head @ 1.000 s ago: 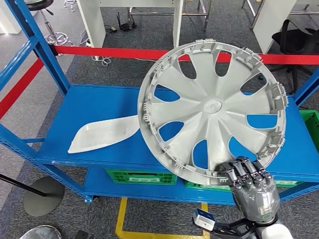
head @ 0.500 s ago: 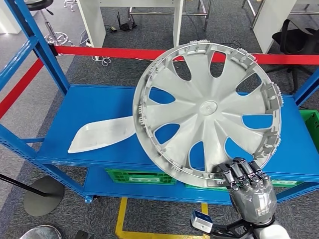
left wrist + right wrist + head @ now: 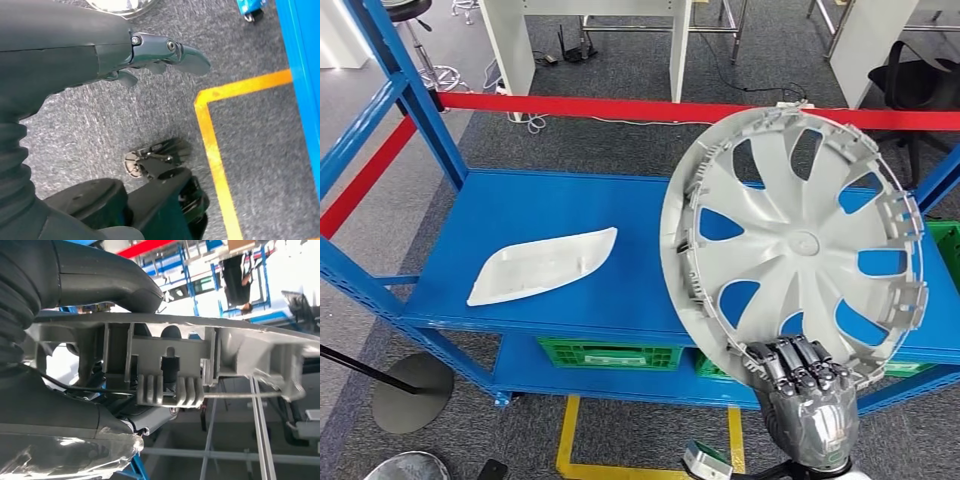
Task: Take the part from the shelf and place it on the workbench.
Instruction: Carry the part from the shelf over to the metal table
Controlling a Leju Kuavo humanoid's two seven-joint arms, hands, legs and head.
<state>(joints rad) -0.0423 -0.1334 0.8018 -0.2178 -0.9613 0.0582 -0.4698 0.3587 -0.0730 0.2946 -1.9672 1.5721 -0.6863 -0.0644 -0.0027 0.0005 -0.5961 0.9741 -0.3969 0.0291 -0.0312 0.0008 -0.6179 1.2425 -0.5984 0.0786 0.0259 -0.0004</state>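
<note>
Grey plastic hubcap [image 3: 792, 240], big and spoked, held up off the blue shelf [image 3: 546, 215] by the right hand [image 3: 803, 385]. Head view: cap tilted, face toward the camera, filling the 3 o'clock side of the scene; hand grips its rim at 6 o'clock, fingers [image 3: 792, 358] curled over the edge. Right wrist view, close in: rim clips [image 3: 170, 385] sit between thumb and fingers, so the grip is on the thin edge alone.

Left hand [image 3: 166, 52] hangs low over grey carpet, fingers loosely apart, holding nothing.

White curved panel [image 3: 543, 265] lies flat on the shelf at 9 o'clock of the cap, well apart from it. Red bar [image 3: 622, 107] runs behind at 12 o'clock. Green crates [image 3: 607, 352] on the lower tier.

Risks, as I judge them:
- One-handed pinch at the bottom edge of a wide, light disc. All the weight stands above the grip; a quick turn could make it swing or pivot in the fingers and slip out.
- Upper rim reaches near the red bar and the blue upright [image 3: 935, 180] at 3 o'clock; swinging away could clip either.
- Clip tabs are thin; hard squeeze may crack one.
- Workbench not seen, so the carry is likely long.
</note>
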